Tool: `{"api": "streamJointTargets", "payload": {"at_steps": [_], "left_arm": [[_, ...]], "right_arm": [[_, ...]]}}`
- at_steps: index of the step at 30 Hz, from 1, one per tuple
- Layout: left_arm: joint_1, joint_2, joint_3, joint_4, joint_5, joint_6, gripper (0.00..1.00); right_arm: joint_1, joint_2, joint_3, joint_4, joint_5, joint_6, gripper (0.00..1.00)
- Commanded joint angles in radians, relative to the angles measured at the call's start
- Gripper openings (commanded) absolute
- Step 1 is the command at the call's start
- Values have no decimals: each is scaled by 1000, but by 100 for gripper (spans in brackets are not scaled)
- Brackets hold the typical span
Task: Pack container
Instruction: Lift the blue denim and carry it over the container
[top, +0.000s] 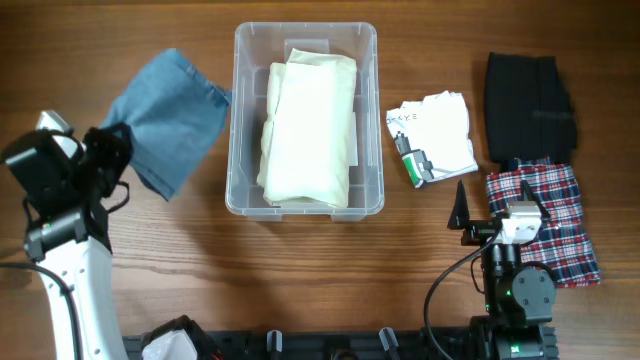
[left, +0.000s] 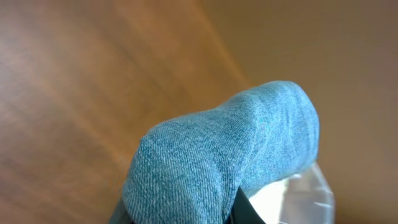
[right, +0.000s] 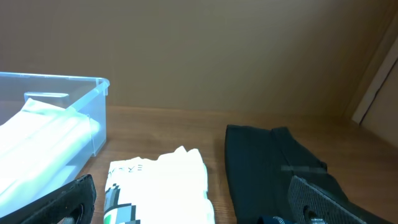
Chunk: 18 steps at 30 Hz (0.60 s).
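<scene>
The clear container (top: 235, 110) stands mid-table with a folded cream cloth (top: 310, 125) inside it. Left of it, a blue denim cloth (top: 165, 120) hangs lifted off the table, with my left gripper (top: 110, 142) shut on its lower left corner. In the left wrist view the denim (left: 236, 155) fills the lower middle of the frame, with both dark fingertips showing below it; a container corner (left: 311, 196) shows behind the cloth. My right gripper (top: 500, 207) stands open and empty at the front right. The right wrist view shows its fingers (right: 326, 199) wide apart, with the container (right: 93, 118) far left.
Right of the container lies a folded white printed shirt (top: 432, 135) (right: 161, 186). A folded black cloth (top: 530, 105) (right: 267, 168) lies at the far right. A red plaid cloth (top: 555, 225) lies below it, under the right arm.
</scene>
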Motion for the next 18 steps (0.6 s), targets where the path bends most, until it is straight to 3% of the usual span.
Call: {"api": "streamJointTargets", "payload": {"at_steps": [1, 9, 18], "left_arm": [[-18, -34, 164, 30, 195, 1, 4], [-197, 30, 376, 29, 296, 0, 4], [-491, 315, 610, -2, 296, 0, 4]], "right_arm": [[-3, -4, -1, 3, 5, 9, 100], [-3, -4, -1, 3, 5, 8, 100], [-3, -4, -1, 3, 5, 9, 100]]}}
